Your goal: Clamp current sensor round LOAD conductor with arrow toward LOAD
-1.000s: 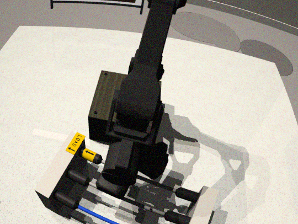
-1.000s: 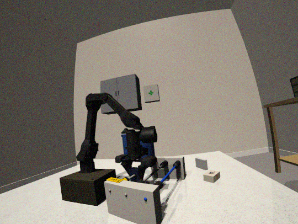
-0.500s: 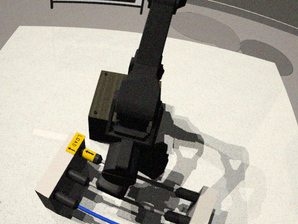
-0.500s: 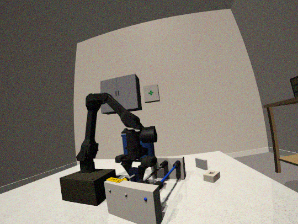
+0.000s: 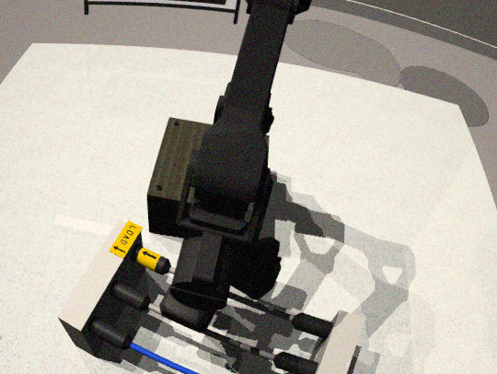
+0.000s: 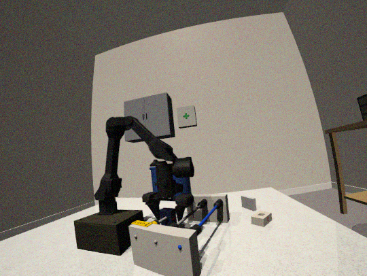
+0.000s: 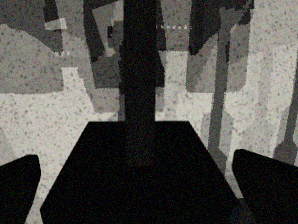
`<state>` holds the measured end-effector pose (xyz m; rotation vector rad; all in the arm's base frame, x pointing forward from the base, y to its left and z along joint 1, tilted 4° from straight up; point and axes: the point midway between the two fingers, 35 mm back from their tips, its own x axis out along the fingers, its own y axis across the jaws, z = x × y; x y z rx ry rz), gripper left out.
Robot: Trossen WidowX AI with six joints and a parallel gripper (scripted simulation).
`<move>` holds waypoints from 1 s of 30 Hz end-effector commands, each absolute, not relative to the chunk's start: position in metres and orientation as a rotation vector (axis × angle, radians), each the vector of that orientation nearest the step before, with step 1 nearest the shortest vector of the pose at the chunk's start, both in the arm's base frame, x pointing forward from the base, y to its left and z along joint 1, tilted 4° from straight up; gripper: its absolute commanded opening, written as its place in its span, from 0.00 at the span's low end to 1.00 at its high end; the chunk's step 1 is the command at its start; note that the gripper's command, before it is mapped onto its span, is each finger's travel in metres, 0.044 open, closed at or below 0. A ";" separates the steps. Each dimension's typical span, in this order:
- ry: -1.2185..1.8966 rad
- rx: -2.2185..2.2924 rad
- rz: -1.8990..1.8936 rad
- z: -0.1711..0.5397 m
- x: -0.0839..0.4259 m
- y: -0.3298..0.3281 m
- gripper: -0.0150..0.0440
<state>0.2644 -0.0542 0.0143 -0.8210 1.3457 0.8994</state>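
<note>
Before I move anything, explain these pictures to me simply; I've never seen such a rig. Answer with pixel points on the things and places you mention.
One black robot arm [image 5: 255, 69] [image 6: 113, 153] works over a pale table [image 5: 92, 138] [image 6: 289, 238] [image 7: 22, 117]. One picture looks down from above, one from the side, and one from the wrist past its own gripper [image 5: 198, 299] [image 6: 168, 220] [image 7: 136, 175]. Three conductors, one blue [image 5: 161, 358] [image 6: 210, 215], run between two end blocks [image 5: 87, 286] [image 6: 163, 251]; a yellow LOAD marker [image 5: 125, 239] [image 6: 142, 223] sits on one. A pale block with a hole [image 6: 258, 221] and a small grey slab [image 6: 249, 202] stand aside. The gripper is wide open, holding nothing; a dark blue block [image 6: 167, 215], probably the sensor, shows between its fingers.
</note>
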 end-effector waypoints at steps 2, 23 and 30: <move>1.346 -0.821 0.899 0.014 0.264 -0.054 1.00; 1.335 -0.831 0.889 0.113 0.262 -0.060 1.00; 1.335 -0.831 0.889 0.113 0.262 -0.060 1.00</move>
